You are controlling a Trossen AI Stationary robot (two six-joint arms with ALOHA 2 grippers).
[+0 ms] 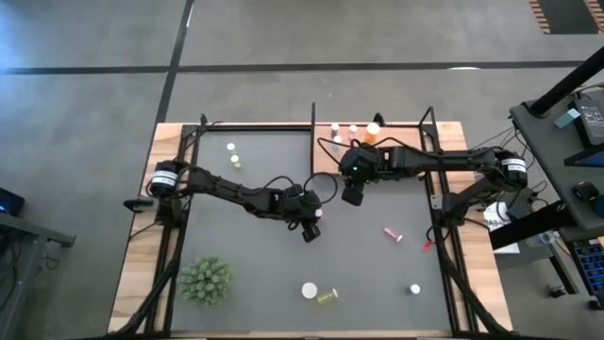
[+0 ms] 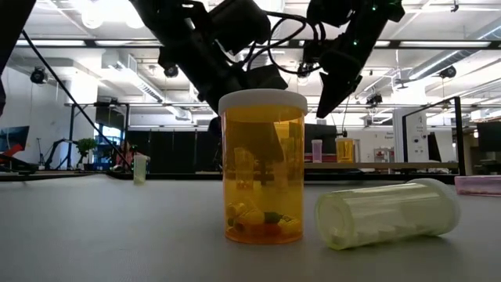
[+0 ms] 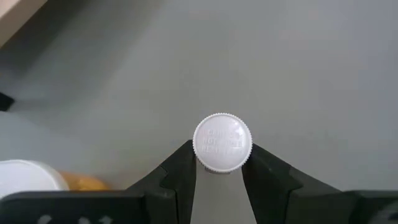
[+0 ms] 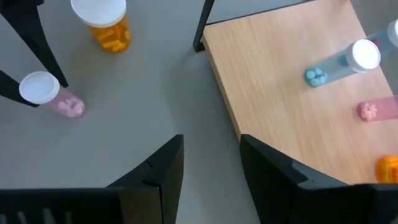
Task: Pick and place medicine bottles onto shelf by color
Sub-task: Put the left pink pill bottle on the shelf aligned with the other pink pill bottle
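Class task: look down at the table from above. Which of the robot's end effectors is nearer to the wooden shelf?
Right. The right end effector hangs just off the shelf edge, over the mat. The left end effector is farther out, mid-mat, shut on a white-capped bottle.

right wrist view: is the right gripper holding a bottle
No, the right gripper hangs with an empty gap between its fingers, above the shelf edge.

You see a pink bottle (image 4: 50,94) with a white cap upright in the left gripper's (image 3: 217,171) grip above the mat. The wooden shelf (image 4: 292,93) carries several capped bottles (image 1: 354,132). An orange bottle (image 2: 262,168) stands upright beside a pale one (image 2: 387,213) on its side.
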